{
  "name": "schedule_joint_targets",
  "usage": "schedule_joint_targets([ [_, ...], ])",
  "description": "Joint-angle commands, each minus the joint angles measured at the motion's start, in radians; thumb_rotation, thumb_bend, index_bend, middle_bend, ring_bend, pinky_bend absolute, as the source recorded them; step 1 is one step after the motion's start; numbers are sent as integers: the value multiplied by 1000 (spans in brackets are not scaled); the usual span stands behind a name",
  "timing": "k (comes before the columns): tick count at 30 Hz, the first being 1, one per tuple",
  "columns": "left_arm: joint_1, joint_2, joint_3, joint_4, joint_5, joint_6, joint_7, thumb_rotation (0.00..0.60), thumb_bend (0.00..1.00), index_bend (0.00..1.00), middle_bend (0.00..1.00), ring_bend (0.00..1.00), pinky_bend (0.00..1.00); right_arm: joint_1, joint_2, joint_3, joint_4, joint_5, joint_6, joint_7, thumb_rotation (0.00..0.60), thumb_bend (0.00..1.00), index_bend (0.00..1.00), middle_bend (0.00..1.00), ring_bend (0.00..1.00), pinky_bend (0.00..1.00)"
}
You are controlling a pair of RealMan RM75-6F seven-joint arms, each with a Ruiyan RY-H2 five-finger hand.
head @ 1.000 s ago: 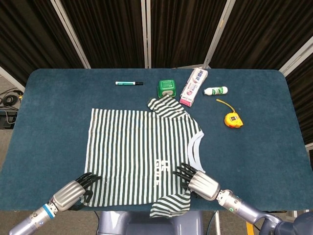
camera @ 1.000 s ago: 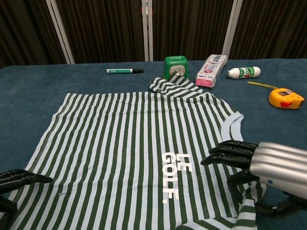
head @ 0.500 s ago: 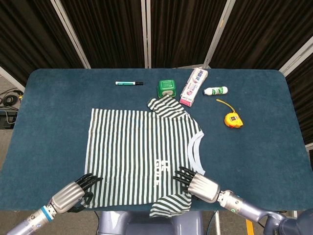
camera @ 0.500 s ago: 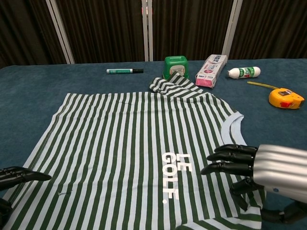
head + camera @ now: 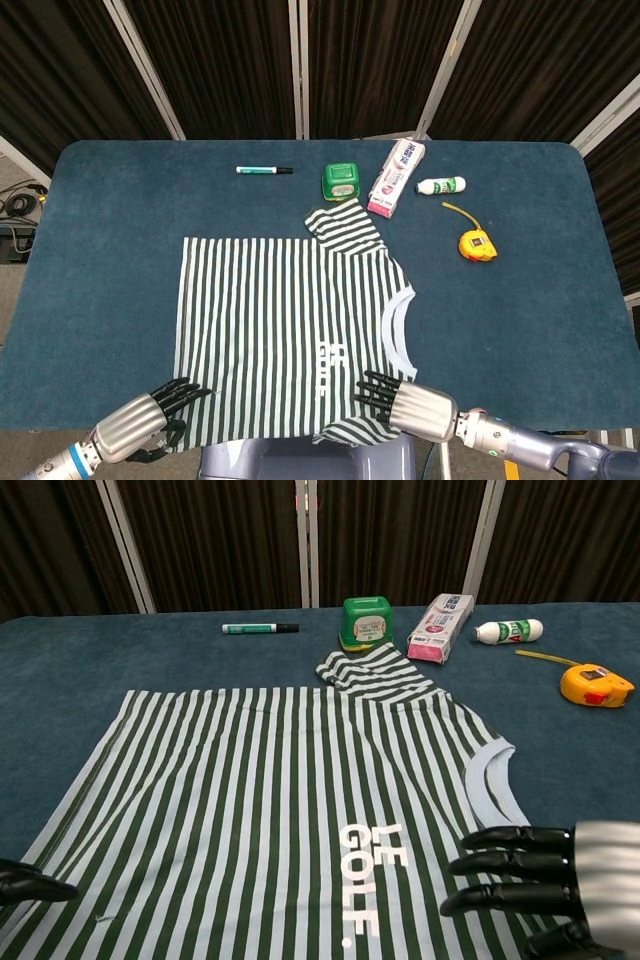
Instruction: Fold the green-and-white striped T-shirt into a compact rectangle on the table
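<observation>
Both hands have drawn back toward the robot, and the striped T-shirt (image 5: 290, 325) has slid with them: its near edge now hangs over the table's front edge, and the far sleeve has come away from the green container (image 5: 340, 180).

From where I stand, the left hand (image 5: 140, 423) sits at the shirt's near hem corner and the right hand (image 5: 405, 405) by the near sleeve, fingers stretched forward on or just above the cloth. Whether either is actually pinching fabric, I cannot tell; the thumbs are hidden.

The shirt lies flat and face up on the blue table (image 5: 560, 300), collar toward the robot's right, "LE GOLF" print showing. It looks like thin, limp jersey: light, floppy and prone to bunching if dragged. I'd take it at firm edges, the hem corners, shoulder seams or collar band, rather than mid-panel.

Beyond it lie a marker pen (image 5: 264, 170), a pink box (image 5: 396, 178), a small white bottle (image 5: 441, 185) and a yellow tape measure (image 5: 477, 244).
</observation>
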Motion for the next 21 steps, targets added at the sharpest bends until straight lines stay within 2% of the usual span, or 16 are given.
schedule_joint_targets([
  [1, -9, 27, 25, -39, 20, -14, 7, 600, 473, 854, 0, 0, 0, 2, 21, -20, -26, -20, 0, -5, 600, 429, 758, 121, 0, 0],
  [9, -26, 66, 62, -95, 58, -34, 2, 600, 473, 854, 0, 0, 0, -3, 43, -50, -57, -60, 2, -11, 600, 430, 761, 121, 0, 0],
  [21, -31, 88, 86, -122, 87, -45, 1, 600, 473, 853, 0, 0, 0, -9, 49, -66, -81, -80, -29, -31, 600, 429, 764, 121, 0, 0],
])
